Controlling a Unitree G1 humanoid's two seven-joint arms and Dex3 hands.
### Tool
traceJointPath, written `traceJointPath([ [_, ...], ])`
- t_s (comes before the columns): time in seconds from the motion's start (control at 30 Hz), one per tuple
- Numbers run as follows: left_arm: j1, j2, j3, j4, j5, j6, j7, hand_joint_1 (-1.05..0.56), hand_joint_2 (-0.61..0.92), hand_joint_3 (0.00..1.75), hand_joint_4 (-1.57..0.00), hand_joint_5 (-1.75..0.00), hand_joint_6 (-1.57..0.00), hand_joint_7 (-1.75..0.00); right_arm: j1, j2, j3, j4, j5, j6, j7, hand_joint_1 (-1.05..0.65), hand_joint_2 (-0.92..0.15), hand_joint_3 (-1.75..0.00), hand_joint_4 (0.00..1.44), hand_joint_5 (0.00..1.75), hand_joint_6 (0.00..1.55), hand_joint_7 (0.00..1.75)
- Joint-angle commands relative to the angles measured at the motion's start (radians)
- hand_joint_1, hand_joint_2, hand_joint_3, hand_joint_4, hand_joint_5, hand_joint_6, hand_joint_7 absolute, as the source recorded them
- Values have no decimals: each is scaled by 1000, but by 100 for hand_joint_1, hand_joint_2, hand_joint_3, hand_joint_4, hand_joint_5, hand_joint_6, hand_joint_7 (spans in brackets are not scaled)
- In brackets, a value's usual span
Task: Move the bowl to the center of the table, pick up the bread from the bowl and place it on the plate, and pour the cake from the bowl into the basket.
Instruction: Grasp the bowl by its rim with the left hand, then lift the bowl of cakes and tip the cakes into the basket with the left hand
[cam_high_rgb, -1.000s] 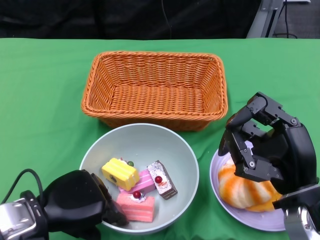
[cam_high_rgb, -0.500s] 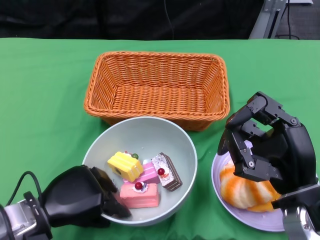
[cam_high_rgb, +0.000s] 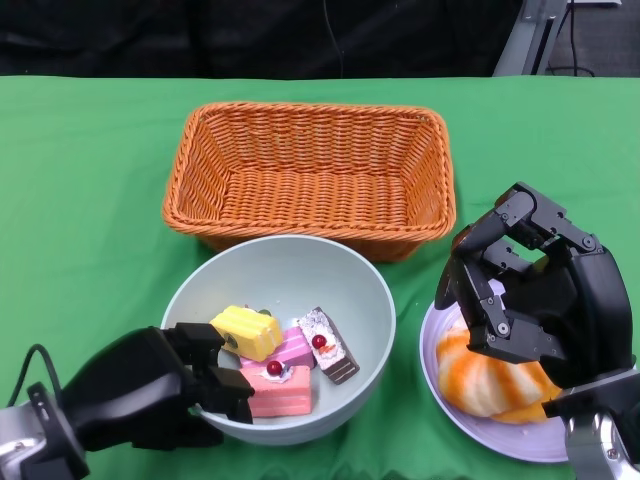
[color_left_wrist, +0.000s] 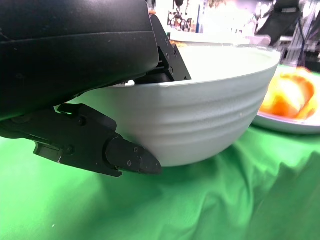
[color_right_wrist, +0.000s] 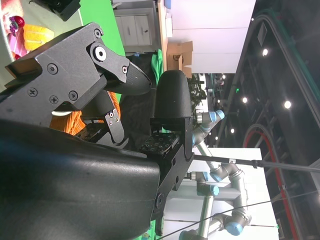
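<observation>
The left hand (cam_high_rgb: 150, 385) grips the near-left rim of the pale grey-green round ceramic bowl (cam_high_rgb: 290, 275), with black fingers (cam_high_rgb: 215, 345) hooked over the rim inside and others under the outer wall; the left wrist view shows a finger (color_left_wrist: 100, 150) pressed against the ribbed outside of the bowl (color_left_wrist: 200, 120). The bowl sits on the green cloth-covered surface (cam_high_rgb: 80, 200), near the middle and just in front of the basket, its far rim overlapping the basket's near wall in the head view. Inside the bowl lie four toy cake pieces: a yellow block-shaped cake (cam_high_rgb: 245, 332), a pink layered slice (cam_high_rgb: 295, 347) beneath it, a salmon-pink cake topped with a red cherry (cam_high_rgb: 275, 388) nearest the left hand, and a brown-and-white slice with a red cherry (cam_high_rgb: 328, 345) on the right. Behind the bowl stands the orange rectangular woven wicker basket (cam_high_rgb: 310, 175), with nothing visible inside. To the right, the lavender round plate (cam_high_rgb: 450, 415) carries the orange-and-white ridged toy bread (cam_high_rgb: 480, 380), which lies just beside the bowl. The right hand (cam_high_rgb: 525, 290) hovers over the plate and bread with its fingers (cam_high_rgb: 480, 270) curled downward and apart, holding nothing; they do not touch the bread.
</observation>
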Motion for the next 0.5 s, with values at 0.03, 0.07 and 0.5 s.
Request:
traceJointPath([
  [0.03,36,46,47,-34,-74,-70,-41,-12,92,23,-62,-163,-66,-126,-6,0,-14,7,2,-17,-3,-12,-54,-107,71,169,67,136],
  [0.07,46,57,61,-53,-95,-85,-60,-12,92,25,-61,-163,-66,-126,-8,1,-15,10,4,-18,-3,-12,-54,-107,71,169,66,136],
  [0.5,208,115,254,-283,-404,-193,-354,-11,92,42,-60,-164,-73,-116,-14,9,-22,18,4,-5,-17,-12,-55,-105,73,169,68,135],
])
